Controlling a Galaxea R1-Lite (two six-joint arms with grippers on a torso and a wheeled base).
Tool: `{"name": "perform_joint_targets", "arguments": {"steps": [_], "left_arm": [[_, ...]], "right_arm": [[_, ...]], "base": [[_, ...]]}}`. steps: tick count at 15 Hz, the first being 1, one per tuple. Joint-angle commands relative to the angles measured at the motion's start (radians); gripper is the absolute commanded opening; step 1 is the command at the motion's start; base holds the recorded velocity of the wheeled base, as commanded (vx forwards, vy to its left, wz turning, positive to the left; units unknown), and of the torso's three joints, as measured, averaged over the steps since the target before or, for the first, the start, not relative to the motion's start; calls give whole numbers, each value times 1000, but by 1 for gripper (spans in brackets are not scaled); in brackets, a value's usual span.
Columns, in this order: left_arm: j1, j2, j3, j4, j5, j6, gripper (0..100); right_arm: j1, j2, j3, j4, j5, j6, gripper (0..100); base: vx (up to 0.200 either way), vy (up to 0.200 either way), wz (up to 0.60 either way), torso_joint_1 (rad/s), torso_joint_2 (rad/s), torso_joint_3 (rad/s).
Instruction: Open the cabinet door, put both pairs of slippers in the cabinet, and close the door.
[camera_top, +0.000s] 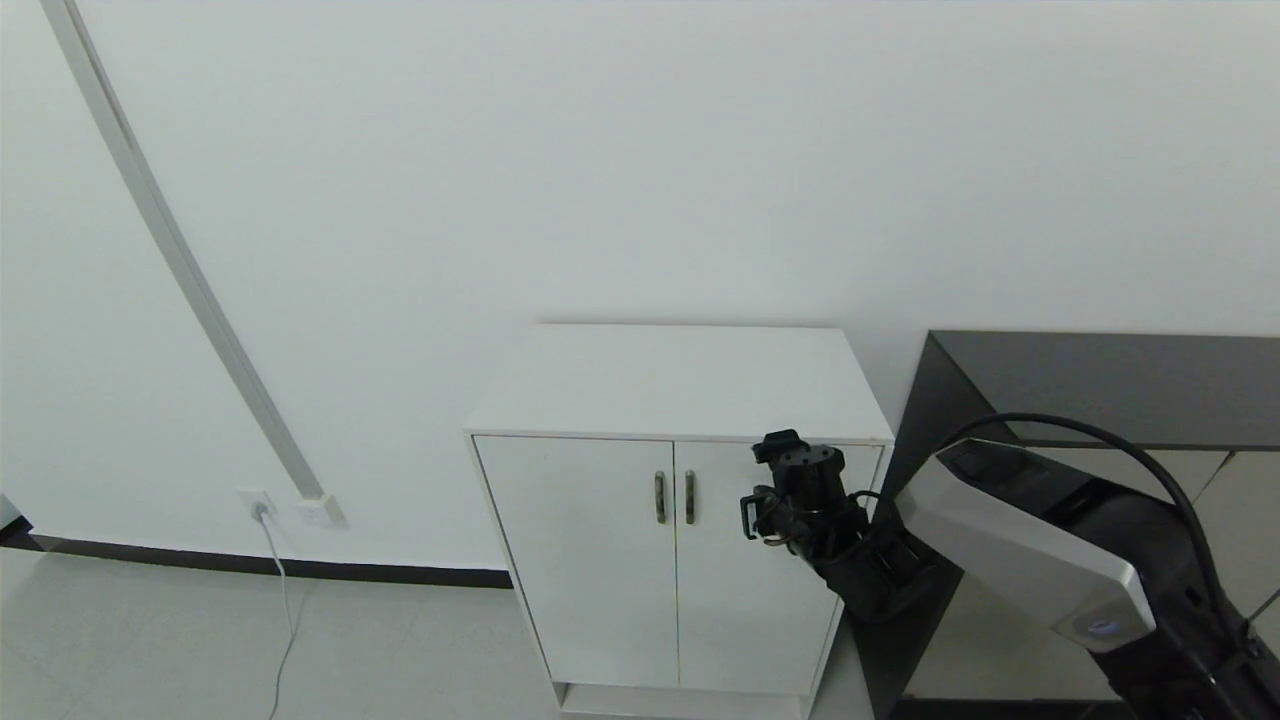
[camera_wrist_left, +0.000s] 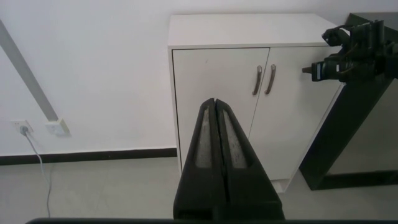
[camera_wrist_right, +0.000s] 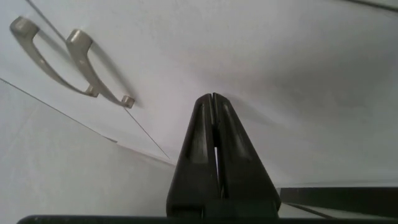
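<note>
Cabinet (camera_top: 680, 385): white, two doors, stands against the wall on the floor.
Left door (camera_top: 580, 560): closed, flush with the frame.
Right door (camera_top: 755, 620): closed, meets the left door at the centre seam.
Handles (camera_top: 660, 497): two vertical metal bars, one on each door, just beside the seam and side by side.
Right gripper (camera_wrist_right: 213, 99): fingers pressed together with nothing between them. It is positioned close in front of the upper part of the right door, on the outer side of the handles. Contact with the door panel cannot be determined.
Left gripper (camera_wrist_left: 215, 107): fingers pressed together, holding nothing. It is well back from the cabinet, pointing toward the front of the left door.
Dark unit (camera_top: 1100, 370): stands just beside the cabinet on the robot's right side.
Wall socket (camera_top: 258, 505): low on the wall, left of the cabinet, with a cable (camera_top: 285, 600) plugged in and running down to the floor.
Wall conduit (camera_top: 180, 260): pale strip running diagonally down the wall to a second plate beside the socket.
</note>
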Motion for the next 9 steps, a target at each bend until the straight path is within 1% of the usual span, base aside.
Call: {"name": "perform_joint_targets", "arguments": {"steps": [1,2,3,6,9], "left_arm": [[0,1,0,0,0,0,0],[0,1,0,0,0,0,0],[0,1,0,0,0,0,0],[0,1,0,0,0,0,0],[0,1,0,0,0,0,0]], "right_arm": [[-1,-82,125,-56,0,0,0],[-1,-95,146,-64,0,0,0],[-15,-150,220,-73,-2,1,0],[-24,-234,335,-105,-31,4,0],[-46,-351,516,-184,-40,3,0]], "base": [[0,0,0,0,0,0],[0,0,0,0,0,0],[0,0,0,0,0,0],[0,0,0,0,0,0],[0,0,0,0,0,0]]}}
